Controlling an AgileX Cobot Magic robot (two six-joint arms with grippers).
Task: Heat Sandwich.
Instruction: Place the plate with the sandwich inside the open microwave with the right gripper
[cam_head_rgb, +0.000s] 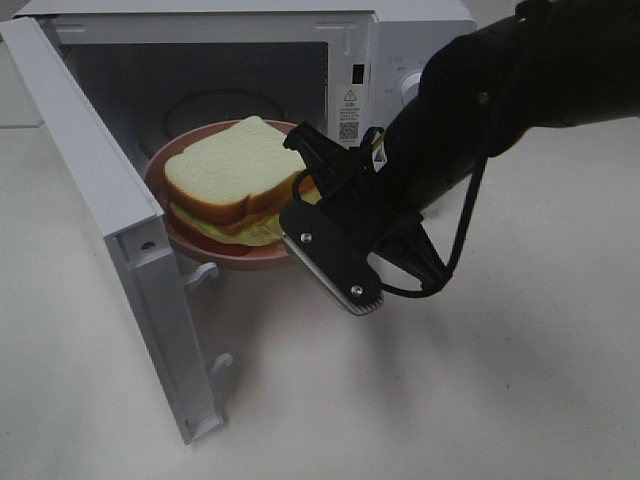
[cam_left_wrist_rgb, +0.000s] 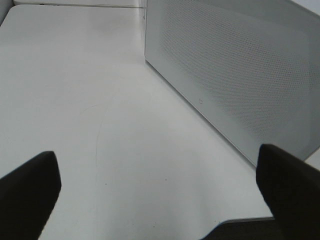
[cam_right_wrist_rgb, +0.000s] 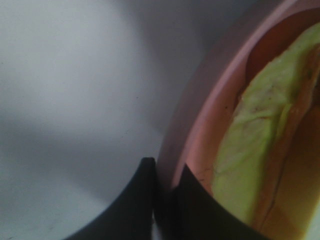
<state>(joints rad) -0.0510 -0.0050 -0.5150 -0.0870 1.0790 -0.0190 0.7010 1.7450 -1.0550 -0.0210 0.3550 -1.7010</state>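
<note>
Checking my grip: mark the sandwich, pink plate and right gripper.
sandwich (cam_head_rgb: 230, 165), exterior high view, top bread slice
pink plate (cam_right_wrist_rgb: 210, 100), right wrist view, rim
right gripper (cam_right_wrist_rgb: 166, 169), right wrist view, between its fingers

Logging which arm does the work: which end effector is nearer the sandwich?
Right. The right end effector grips the rim of the pink plate beside the sandwich; the left end effector sits open over the table outside the microwave, farther off.
</note>
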